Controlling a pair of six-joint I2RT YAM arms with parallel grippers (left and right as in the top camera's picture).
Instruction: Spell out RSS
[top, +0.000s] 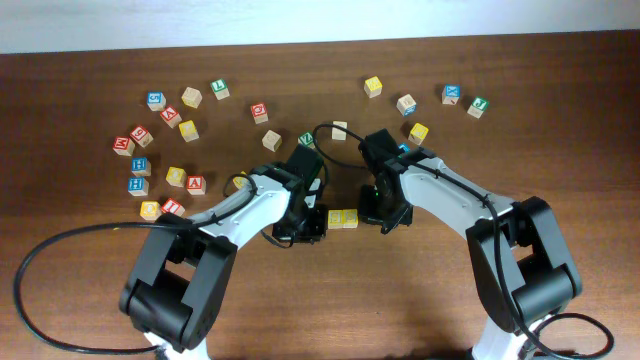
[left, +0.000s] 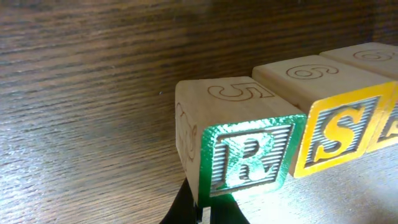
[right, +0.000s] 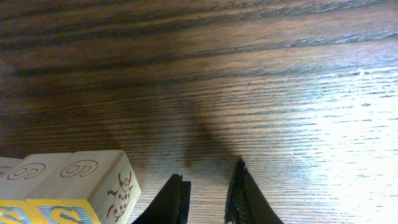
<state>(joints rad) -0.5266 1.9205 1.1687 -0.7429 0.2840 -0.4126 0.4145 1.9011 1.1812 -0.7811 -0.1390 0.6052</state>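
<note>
Three touch in a row: green R wooden cube (left: 249, 155), then two yellow S wooden cubes (left: 339, 134). They seem light, hard; pinch flat sides. Left claw (left: 202, 211) pressed together near R; right claw (right: 208, 196) slightly spread, empty.

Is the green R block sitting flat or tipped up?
Flat. The green R block rests level on the table, its R right way up, touching the yellow S block.
</note>
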